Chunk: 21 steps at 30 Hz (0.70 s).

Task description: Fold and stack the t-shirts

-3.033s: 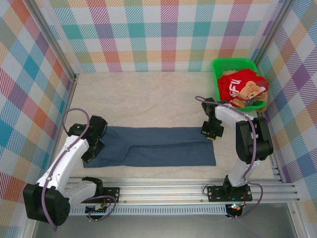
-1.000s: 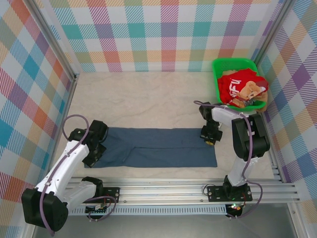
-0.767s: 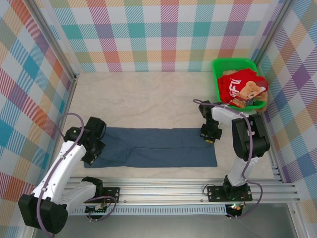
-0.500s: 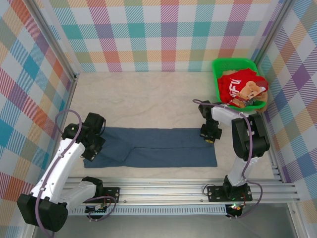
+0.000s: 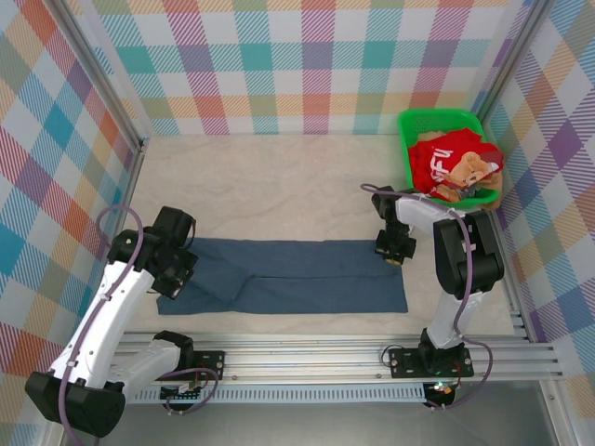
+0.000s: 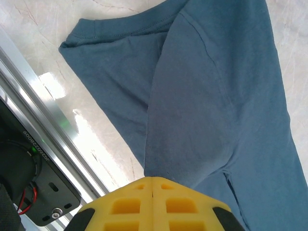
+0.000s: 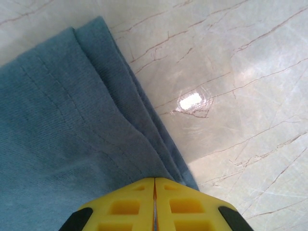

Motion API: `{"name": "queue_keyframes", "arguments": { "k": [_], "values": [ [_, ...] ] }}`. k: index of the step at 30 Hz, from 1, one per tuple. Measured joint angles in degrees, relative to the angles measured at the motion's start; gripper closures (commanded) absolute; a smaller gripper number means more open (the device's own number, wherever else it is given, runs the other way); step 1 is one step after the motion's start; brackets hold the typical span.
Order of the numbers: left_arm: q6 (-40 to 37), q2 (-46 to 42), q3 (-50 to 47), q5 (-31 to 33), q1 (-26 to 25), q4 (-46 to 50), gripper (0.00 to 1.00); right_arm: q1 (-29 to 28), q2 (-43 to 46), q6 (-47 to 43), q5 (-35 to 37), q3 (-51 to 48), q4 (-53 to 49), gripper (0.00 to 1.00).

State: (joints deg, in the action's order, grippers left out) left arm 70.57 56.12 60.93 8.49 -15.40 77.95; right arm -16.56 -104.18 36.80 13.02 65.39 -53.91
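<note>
Red t-shirt (image 5: 435, 167), white lettering (image 5: 453, 149) illegible

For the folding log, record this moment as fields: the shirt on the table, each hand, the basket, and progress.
shirt on table: blue t-shirt, lying flat as a long strip across the table
left hand: left hand shut and empty, above the blue t-shirt at its left end
right hand: right hand shut on the shirt's far right corner
basket: green basket in the far right corner, holding a red t-shirt with white lettering and other printed cloth
progress: blue t-shirt part-folded, not yet stacked
</note>
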Motion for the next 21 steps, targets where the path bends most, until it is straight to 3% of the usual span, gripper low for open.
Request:
{"name": "queue_keyframes", "arguments": {
  "k": [9,14,15,17,19,21],
  "values": [
    [0.8,-0.4,0.1,-0.5,-1.0,-0.1,1.00,0.0,0.0,0.0,0.0,0.1,-0.4,0.90],
    [0.5,-1.8,-3.5,-0.5,-1.0,-0.2,1.00,0.0,0.0,-0.3,0.0,0.1,-0.4,0.82],
    [0.3,-1.9,-4.7,-0.5,-1.0,-0.3,0.97,-0.1,0.0,-0.3,0.1,0.1,-0.4,0.80],
    [-0.5,-2.4,-8.3,-1.0,-1.0,-0.3,0.76,-0.2,0.1,-0.6,0.2,0.1,-0.4,0.74],
    [-0.9,-2.6,-10.6,-1.7,-1.1,0.0,0.62,-0.5,0.5,-0.9,0.5,0.3,-0.6,0.70],
    [-1.2,-2.6,-10.4,-1.6,-1.2,0.3,0.58,-0.9,1.6,-1.3,0.6,0.8,-0.9,0.67]
  ]
}}
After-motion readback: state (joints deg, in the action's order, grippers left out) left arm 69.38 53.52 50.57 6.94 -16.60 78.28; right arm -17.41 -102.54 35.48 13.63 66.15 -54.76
